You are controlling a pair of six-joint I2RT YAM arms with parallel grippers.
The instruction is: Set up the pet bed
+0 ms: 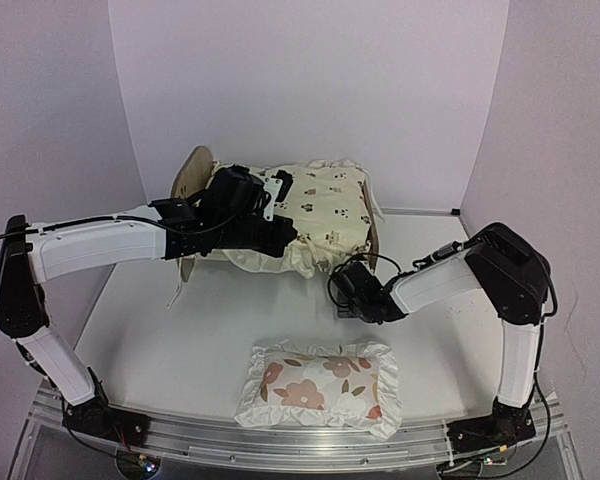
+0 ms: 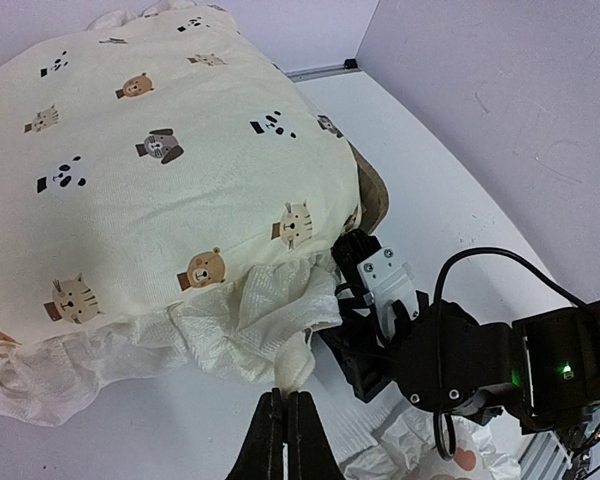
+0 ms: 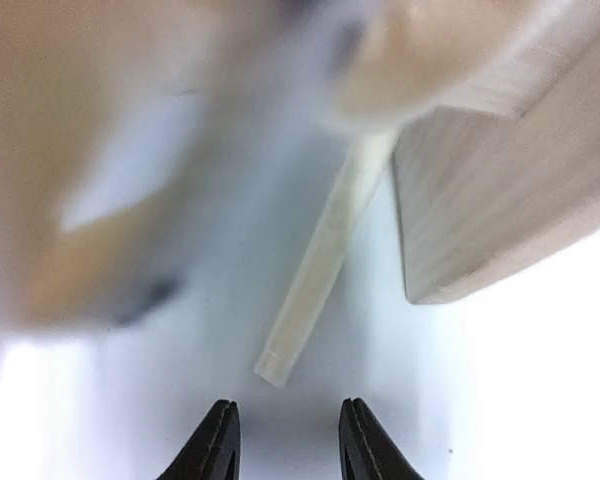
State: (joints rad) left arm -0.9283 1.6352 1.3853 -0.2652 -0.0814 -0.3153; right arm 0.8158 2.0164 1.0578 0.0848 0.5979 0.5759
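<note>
Top view: bright, soft light from above, pic sharp. Small soft shadow under the pillow (image 1: 320, 385). Left wrist view: sharp too, cushion (image 2: 160, 170) well lit, green light (image 2: 563, 371) at 4 o'clock. Right wrist view: v. blurry from 9 to 1 o'clock, only the tie string (image 3: 325, 270) & pet bed (image 3: 510, 200) edge near clear; white glare at 4 & 8 o'clock.
</note>
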